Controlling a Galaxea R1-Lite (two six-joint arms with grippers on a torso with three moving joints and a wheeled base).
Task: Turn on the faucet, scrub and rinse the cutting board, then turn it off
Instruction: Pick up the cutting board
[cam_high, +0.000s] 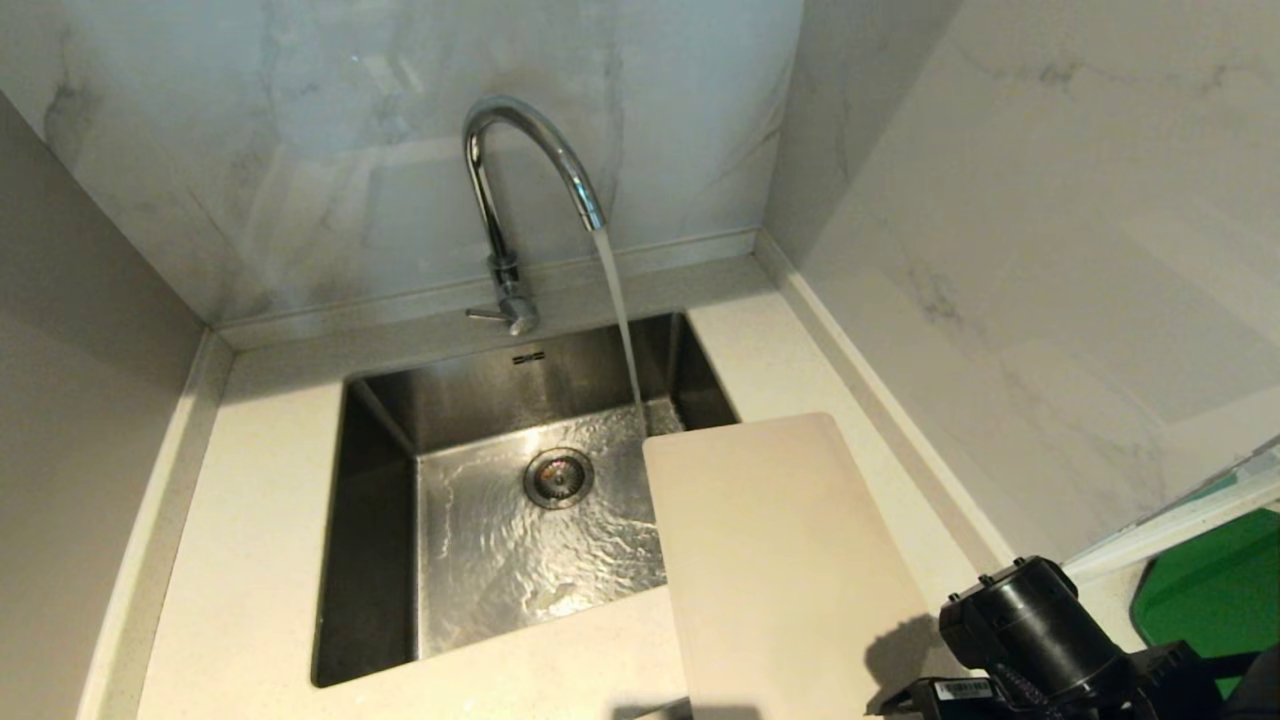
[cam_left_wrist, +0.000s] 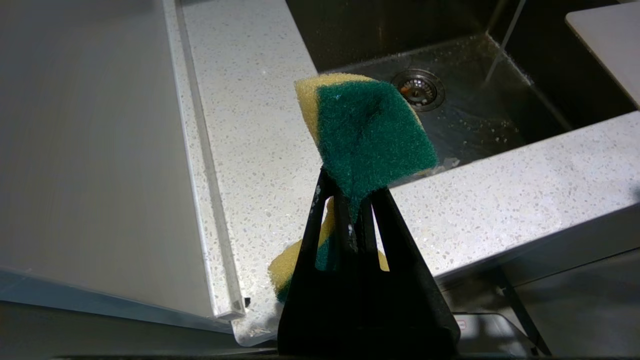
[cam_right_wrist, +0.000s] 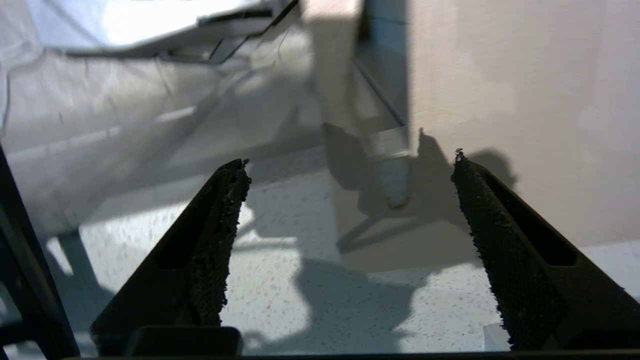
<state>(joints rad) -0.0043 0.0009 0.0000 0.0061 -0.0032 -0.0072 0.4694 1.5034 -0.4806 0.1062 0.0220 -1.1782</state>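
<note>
Chrome faucet (cam_high: 520, 170) runs into my sink (cam_high: 380, 520). My left hand (cam_left_wrist: 352, 210) clamps a sponge (cam_left_wrist: 370, 130); my right hand (cam_right_wrist: 345, 200) gapes by the cutting board (cam_high: 780, 560).

1. The sink (cam_high: 380, 520) basin is open from above; only the drain (cam_high: 558, 477) and running water lie on its floor.
2. The faucet (cam_high: 520, 180) arches over the back rim, and its stream (cam_high: 620, 310) drops through the basin's right rear part.
3. The board (cam_high: 780, 570) covers the right counter and overhangs the basin's right edge, blocking that side.
4. Walls close in at the back and right; the right wall stands near the board.
5. The left counter (cam_high: 250, 520) is bare, bounded by a wall.
6. The right gripper (cam_right_wrist: 345, 240), jaws wide, hangs at the board's near right corner.
7. The left gripper (cam_left_wrist: 352, 210), clamping a sponge (cam_left_wrist: 370, 135), hangs over the near-left counter.
</note>
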